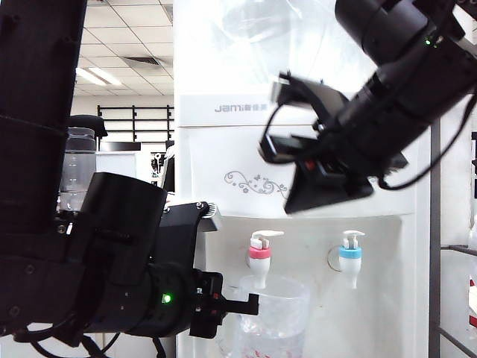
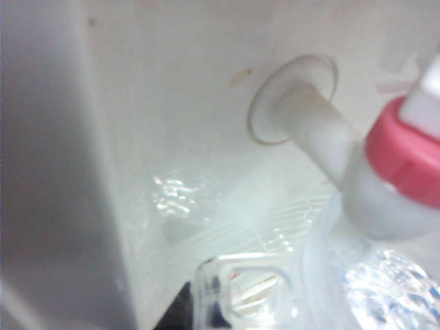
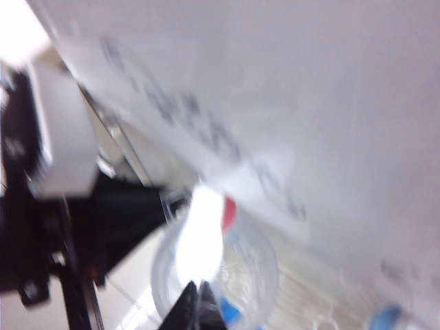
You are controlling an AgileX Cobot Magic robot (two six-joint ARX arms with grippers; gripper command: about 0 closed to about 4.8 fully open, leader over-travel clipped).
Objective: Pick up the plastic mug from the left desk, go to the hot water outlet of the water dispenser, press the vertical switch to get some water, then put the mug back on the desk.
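Note:
The clear plastic mug [image 1: 273, 313] hangs under the hot water outlet [image 1: 259, 257], the tap with the red-pink collar on the white water dispenser [image 1: 223, 160]. My left gripper [image 1: 250, 304] is shut on the mug's handle [image 2: 237, 289], and the red collar [image 2: 405, 161] sits just above the mug's rim. The vertical switch [image 1: 266, 237] is the white lever on top of that tap. My right gripper [image 1: 292, 207] hangs shut and empty above the tap, apart from the switch. In the blurred right wrist view its tips [image 3: 199, 292] sit over the mug's mouth [image 3: 254, 275]. The left desk is out of view.
A blue-collared tap [image 1: 350, 253] stands to the right of the red one. A big clear bottle [image 1: 253, 22] tops the dispenser. A smoky-grey bottle [image 1: 78, 168] shows behind my left arm. A metal rack [image 1: 455, 253] stands at the right edge.

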